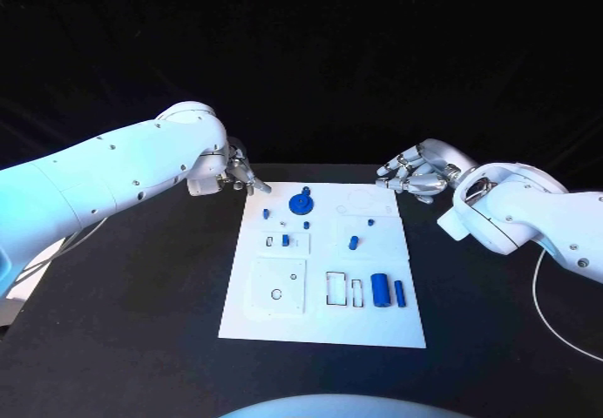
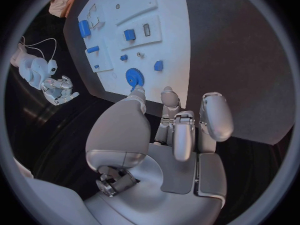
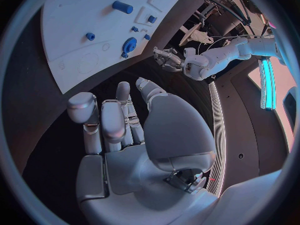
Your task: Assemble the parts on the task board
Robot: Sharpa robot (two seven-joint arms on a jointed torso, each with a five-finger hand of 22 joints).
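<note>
Left hand (image 1: 239,174), fingers apart and holding nothing, is seen just off the board's (image 1: 258,326) far corner, nearest the gear (image 1: 301,204).

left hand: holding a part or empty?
Empty. In the left wrist view the left hand has its fingers apart with nothing between them; the blue gear lies on the task board past its fingertips.

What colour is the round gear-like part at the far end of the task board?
Blue. The gear shows best in the head view, on the white task board.
</note>
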